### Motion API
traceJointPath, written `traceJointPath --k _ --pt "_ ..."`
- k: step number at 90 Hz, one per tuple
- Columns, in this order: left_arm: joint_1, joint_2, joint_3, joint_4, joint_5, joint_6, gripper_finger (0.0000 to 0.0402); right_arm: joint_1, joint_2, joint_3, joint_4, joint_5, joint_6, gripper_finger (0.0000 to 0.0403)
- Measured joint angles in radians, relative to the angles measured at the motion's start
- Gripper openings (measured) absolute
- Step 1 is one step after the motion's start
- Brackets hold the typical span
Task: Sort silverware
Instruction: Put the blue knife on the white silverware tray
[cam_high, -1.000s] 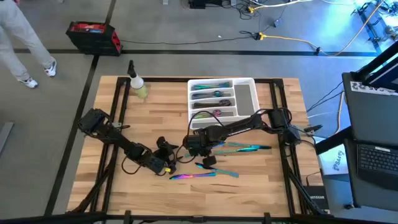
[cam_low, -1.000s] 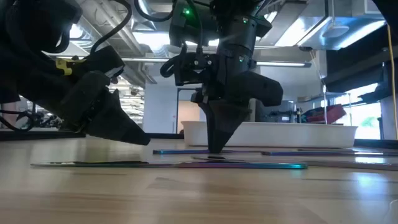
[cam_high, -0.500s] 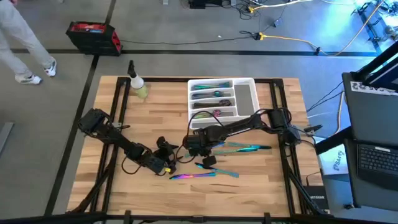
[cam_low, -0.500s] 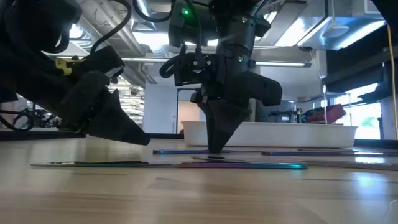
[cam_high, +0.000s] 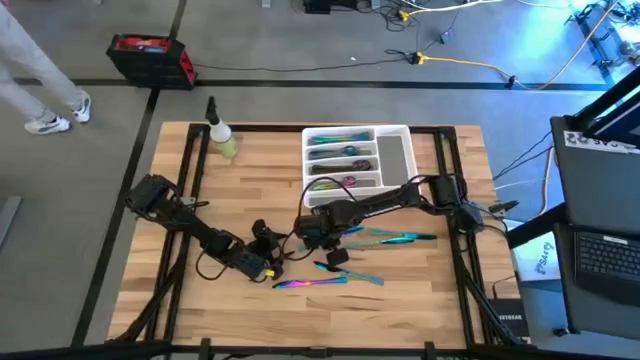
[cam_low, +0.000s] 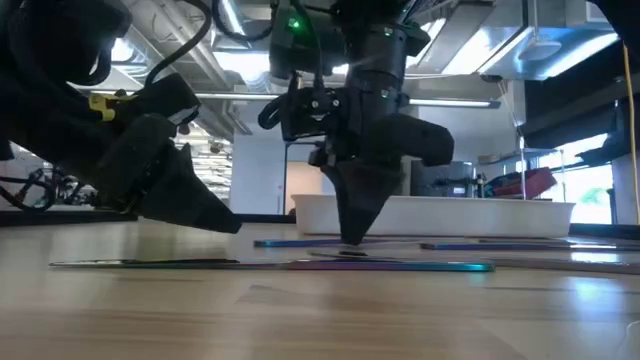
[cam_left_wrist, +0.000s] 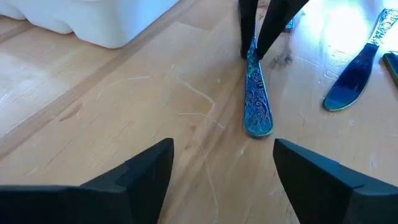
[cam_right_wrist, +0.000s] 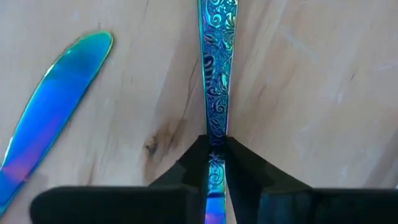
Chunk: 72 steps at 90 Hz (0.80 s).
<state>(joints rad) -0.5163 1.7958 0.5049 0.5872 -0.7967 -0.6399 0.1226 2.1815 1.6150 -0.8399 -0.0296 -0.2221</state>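
R claw (cam_right_wrist: 216, 163) is down near the desk (cam_high: 250, 165) centre, clenched on a slim utensil handle (cam_left_wrist: 257, 99) w/ embossed scroll pattern, iridescent teal-blue metal, lying flat on pale wood grain. A smooth rounded knife blade (cam_right_wrist: 46, 106) lies just beside it. L claw (cam_left_wrist: 221, 174) rests low, close by, wedge-shaped black fingers spread wide, holding nothing. More rainbow silverware (cam_high: 330, 281) is scattered on the desk; some sits in the white plastic tray (cam_high: 396, 160).
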Motion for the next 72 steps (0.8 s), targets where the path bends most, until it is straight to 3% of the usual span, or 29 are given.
traceJointPath --k 72 --pt "0.000 0.000 0.000 -0.001 0.000 -0.007 0.0263 -0.026 -0.096 0.003 -0.044 -0.020 0.033 0.0030"
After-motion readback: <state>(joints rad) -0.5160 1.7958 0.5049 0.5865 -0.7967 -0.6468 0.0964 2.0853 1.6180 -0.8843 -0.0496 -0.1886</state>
